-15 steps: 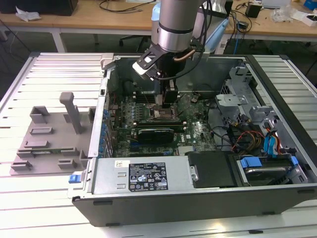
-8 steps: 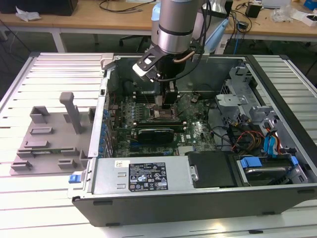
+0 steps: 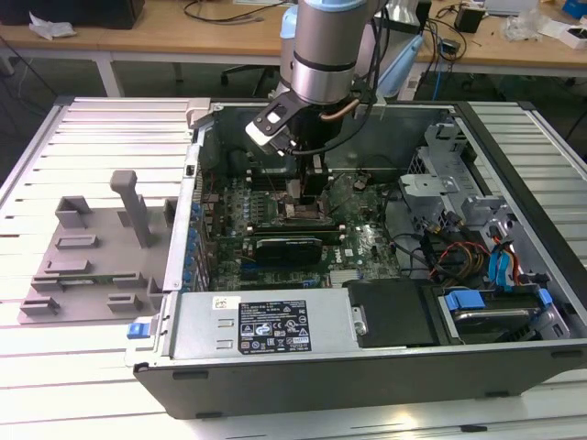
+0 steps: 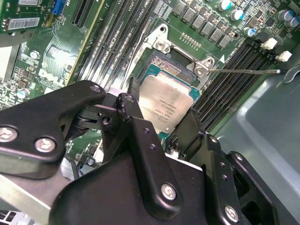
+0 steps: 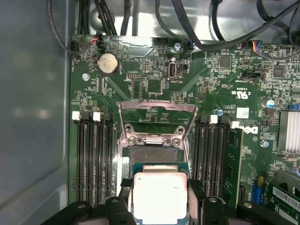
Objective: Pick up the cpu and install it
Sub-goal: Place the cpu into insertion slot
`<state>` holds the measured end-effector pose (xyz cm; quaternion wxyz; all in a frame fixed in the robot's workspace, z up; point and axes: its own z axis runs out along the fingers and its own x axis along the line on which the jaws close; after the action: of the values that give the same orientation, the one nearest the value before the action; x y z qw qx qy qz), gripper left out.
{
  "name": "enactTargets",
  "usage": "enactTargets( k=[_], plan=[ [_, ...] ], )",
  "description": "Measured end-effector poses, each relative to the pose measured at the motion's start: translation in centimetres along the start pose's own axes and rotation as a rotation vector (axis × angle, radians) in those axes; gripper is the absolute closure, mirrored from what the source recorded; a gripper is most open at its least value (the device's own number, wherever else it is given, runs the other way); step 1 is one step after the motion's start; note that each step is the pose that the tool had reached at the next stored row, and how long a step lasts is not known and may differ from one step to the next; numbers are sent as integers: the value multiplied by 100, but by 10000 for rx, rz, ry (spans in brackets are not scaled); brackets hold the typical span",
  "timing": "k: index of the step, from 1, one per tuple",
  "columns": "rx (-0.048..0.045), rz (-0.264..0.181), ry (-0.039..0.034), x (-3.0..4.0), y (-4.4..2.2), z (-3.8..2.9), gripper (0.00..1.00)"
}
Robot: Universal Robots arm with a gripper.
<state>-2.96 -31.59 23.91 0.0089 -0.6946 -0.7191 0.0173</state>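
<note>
End effector (image 5: 161, 187) pinches the cpu (image 5: 160, 202) by two opposite edges, directly over the socket (image 5: 154, 157); contact with the socket is unclear. Load plate (image 5: 157, 112) stands open behind the socket. Risk: tilt or offset would bend socket pins.

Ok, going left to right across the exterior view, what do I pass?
Grey fixture tray → computer case's left wall → gripper, down over the motherboard and closed on the cpu → metal drive cage → blue drive-bay parts.
</note>
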Motion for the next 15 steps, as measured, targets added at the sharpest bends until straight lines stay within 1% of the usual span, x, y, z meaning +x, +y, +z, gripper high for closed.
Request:
enactTargets(
  k=[1, 2, 4, 6, 15],
  plan=[
    [0, -6, -2, 20, 0, 10, 45],
    [-2, -17, -1, 44, 2, 35, 45],
    [0, -23, -8, 46, 4, 75, 45],
    [-1, -22, -7, 47, 5, 97, 45],
    [0, -22, -8, 47, 6, 153, 45]
  ],
)
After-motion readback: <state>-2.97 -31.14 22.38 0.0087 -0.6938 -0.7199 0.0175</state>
